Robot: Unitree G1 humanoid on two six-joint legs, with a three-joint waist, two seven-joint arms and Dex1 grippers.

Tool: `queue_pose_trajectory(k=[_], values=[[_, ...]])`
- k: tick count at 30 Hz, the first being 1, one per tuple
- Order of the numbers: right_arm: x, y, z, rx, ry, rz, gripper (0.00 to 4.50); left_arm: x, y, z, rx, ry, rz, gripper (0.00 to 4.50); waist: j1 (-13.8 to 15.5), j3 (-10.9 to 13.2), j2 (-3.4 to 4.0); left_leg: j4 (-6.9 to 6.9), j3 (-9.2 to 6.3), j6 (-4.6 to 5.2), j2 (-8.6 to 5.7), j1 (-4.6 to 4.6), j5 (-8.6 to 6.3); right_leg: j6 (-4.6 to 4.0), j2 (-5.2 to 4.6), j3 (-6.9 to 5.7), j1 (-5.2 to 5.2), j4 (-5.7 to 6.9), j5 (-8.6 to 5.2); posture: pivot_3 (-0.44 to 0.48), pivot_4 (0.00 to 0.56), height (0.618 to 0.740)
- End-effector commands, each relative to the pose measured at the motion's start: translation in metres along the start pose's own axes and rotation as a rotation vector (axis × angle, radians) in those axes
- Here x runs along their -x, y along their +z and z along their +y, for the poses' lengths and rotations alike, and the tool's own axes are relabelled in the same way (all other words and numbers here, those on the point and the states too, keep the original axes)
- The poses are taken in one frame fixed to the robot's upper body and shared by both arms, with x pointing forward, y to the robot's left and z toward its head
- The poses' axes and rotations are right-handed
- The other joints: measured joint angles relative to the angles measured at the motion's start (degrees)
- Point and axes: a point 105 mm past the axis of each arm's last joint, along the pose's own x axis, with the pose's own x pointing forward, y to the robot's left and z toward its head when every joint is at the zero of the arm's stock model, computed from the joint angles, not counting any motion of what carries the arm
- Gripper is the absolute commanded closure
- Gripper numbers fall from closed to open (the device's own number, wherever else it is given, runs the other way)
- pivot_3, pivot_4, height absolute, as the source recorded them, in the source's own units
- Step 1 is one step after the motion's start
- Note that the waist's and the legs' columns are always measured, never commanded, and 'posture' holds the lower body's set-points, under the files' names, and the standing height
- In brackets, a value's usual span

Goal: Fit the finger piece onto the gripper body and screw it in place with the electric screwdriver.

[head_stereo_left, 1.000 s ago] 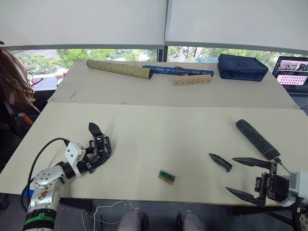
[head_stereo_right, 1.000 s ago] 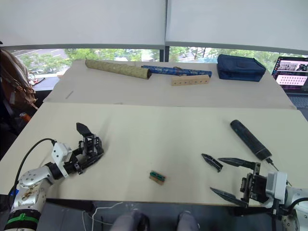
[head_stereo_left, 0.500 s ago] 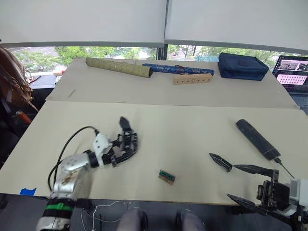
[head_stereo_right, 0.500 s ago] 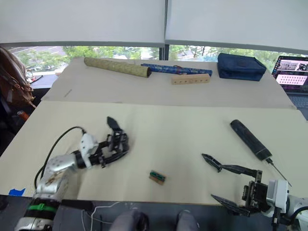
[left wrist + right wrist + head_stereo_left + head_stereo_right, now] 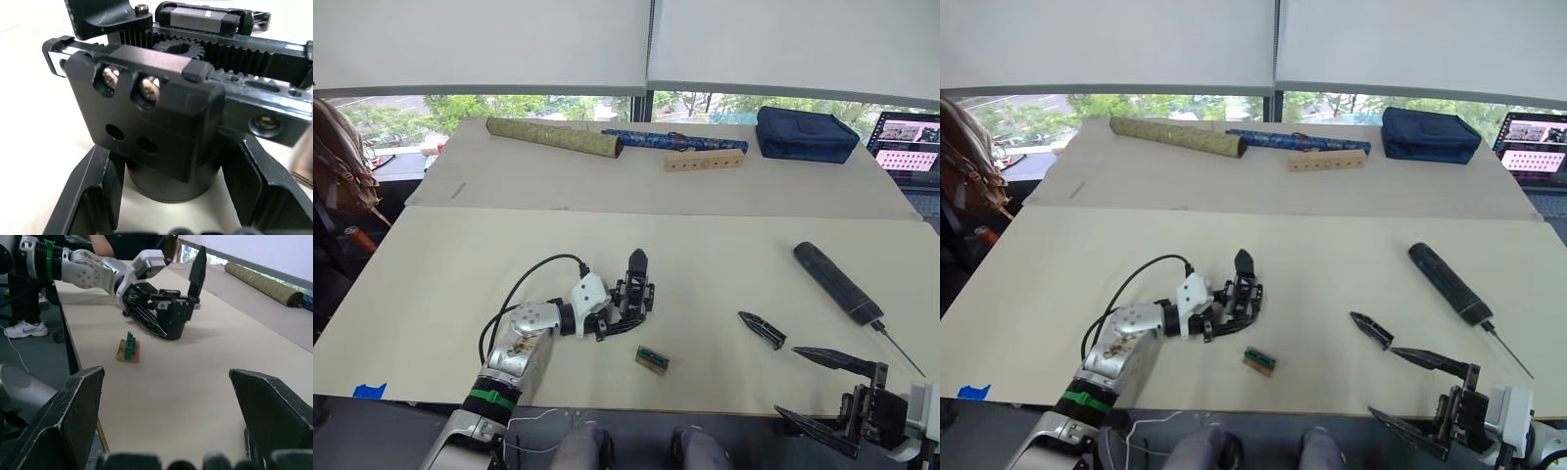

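Left gripper (image 5: 625,311): clamped on the small black blocky gripper body (image 5: 633,291), resting on the cream table (image 5: 705,255) near its middle.
Right gripper (image 5: 842,397): fingers spread wide, holding nothing, at the near edge.
Finger piece (image 5: 763,330): small black tapered plastic piece, lying loose, not yet fitted.
Electric screwdriver (image 5: 836,283): long black cylinder, untouched beyond the finger piece.
Progress: early; fitting and screwing remain.
Writing: none readable.
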Motion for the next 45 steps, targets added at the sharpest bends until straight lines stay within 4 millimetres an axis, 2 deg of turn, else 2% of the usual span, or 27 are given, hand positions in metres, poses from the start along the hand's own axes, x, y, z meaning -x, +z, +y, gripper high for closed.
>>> queue_pose_trajectory(k=[1, 16, 24, 26, 27, 29, 30, 31, 34, 36, 39, 41, 45], values=[[0.002, 0.009, 0.000, 0.055, -0.018, -0.009, 0.00, -0.013, 0.014, -0.001, -0.030, -0.004, -0.041, 2.18, 0.02, 0.00, 0.00, 0.00, 0.00, 0.01, 0.00, 0.00, 0.00, 0.00, -0.01, 0.01, 0.00, -0.01, 0.00, 0.000, 0.150, 0.740], [-0.002, 0.011, 0.000, 0.055, -0.032, -0.011, 0.00, -0.031, 0.014, -0.018, 0.015, -0.087, 0.000, 2.18, 0.40, -0.01, 0.01, 0.03, -0.03, 0.08, -0.01, 0.01, -0.04, 0.00, -0.03, 0.00, 0.04, -0.03, 0.00, 0.000, 0.150, 0.740], [-0.005, 0.012, 0.000, 0.063, -0.052, -0.008, 0.00, -0.024, 0.000, -0.011, -0.019, -0.033, 0.040, 2.18, 0.45, -0.01, 0.01, 0.03, -0.04, 0.09, -0.01, 0.01, -0.05, 0.00, -0.04, 0.00, 0.05, -0.03, -0.01, 0.000, 0.150, 0.740], [-0.006, 0.011, 0.000, 0.062, -0.055, -0.007, 0.00, -0.023, -0.001, -0.007, 0.015, -0.020, 0.039, 2.18, 0.43, -0.01, 0.02, 0.04, -0.05, 0.43, -0.01, 0.02, -0.24, 0.00, -0.05, 0.00, 0.05, -0.02, -0.01, 0.000, 0.150, 0.740], [-0.006, 0.012, 0.000, 0.062, -0.056, -0.008, 0.00, -0.023, -0.002, -0.007, 0.030, -0.023, 0.037, 1.38, 0.43, -0.01, 0.02, 0.04, -0.06, 0.43, -0.01, 0.03, -0.25, 0.00, -0.05, 0.00, 0.05, -0.02, -0.01, 0.000, 0.150, 0.740], [-0.007, 0.012, 0.000, 0.063, -0.057, -0.010, 0.00, -0.021, -0.003, -0.007, 0.047, -0.035, 0.038, 0.79, 0.40, -0.02, 0.03, 0.04, -0.06, 0.43, -0.01, 0.04, -0.24, 0.00, -0.05, 0.00, 0.06, -0.01, -0.01, 0.000, 0.150, 0.740], [-0.008, 0.013, 0.000, 0.063, -0.058, -0.011, 0.00, -0.018, -0.003, -0.008, 0.055, -0.052, 0.038, 0.29, 0.36, -0.02, 0.03, 0.04, -0.06, 0.42, 0.00, 0.05, -0.24, 0.00, -0.05, 0.00, 0.06, 0.00, -0.01, 0.000, 0.150, 0.740], [-0.008, 0.014, 0.000, 0.062, -0.059, -0.013, 0.00, -0.015, -0.002, -0.008, 0.049, -0.057, 0.038, 0.04, 0.20, -0.03, 0.04, 0.04, -0.06, 0.42, 0.00, 0.06, -0.24, 0.00, -0.04, 0.00, 0.06, 0.01, -0.01, 0.000, 0.150, 0.740], [-0.009, 0.019, 0.002, 0.039, -0.053, -0.021, 0.00, 0.003, -0.007, -0.007, 0.055, -0.077, 0.064, 0.04, -0.30, -0.04, 0.07, 0.00, -0.06, 0.35, 0.02, 0.06, -0.20, 0.00, -0.01, 0.00, 0.03, 0.04, -0.01, 0.000, 0.150, 0.740], [-0.006, 0.023, 0.000, 0.035, -0.070, -0.012, 0.00, 0.021, -0.010, -0.002, 0.082, -0.059, 0.069, 0.04, -0.91, -0.06, 0.09, -0.05, -0.05, -0.02, 0.07, 0.08, 0.01, -0.03, 0.03, 0.00, 0.01, 0.04, -0.03, 0.000, 0.150, 0.740], [0.003, 0.026, -0.004, 0.028, -0.117, 0.020, 0.00, 0.048, -0.008, 0.007, 0.106, -0.009, 0.041, 0.04, -1.50, -0.06, 0.11, -0.10, -0.05, -0.02, 0.13, 0.10, 0.01, -0.06, 0.04, 0.01, -0.01, 0.06, -0.05, 0.000, 0.150, 0.740], [0.015, 0.018, -0.004, -0.012, -0.156, 0.098, 0.00, 0.069, 0.002, 0.006, 0.054, -0.031, -0.027, 0.04, -1.58, -0.06, 0.11, -0.10, -0.06, 0.00, 0.14, 0.11, -0.01, -0.07, 0.02, 0.01, -0.02, 0.06, -0.05, 0.000, 0.150, 0.740], [0.041, 0.007, -0.004, -0.075, -0.268, 0.232, 0.00, 0.101, 0.040, 0.017, 0.005, 0.007, -0.125, 0.04, -1.01, -0.01, 0.07, -0.10, -0.12, -0.09, 0.14, -0.01, -0.04, -0.08, -0.06, 0.00, -0.38, 0.02, -0.08, 0.000, 0.150, 0.740]])
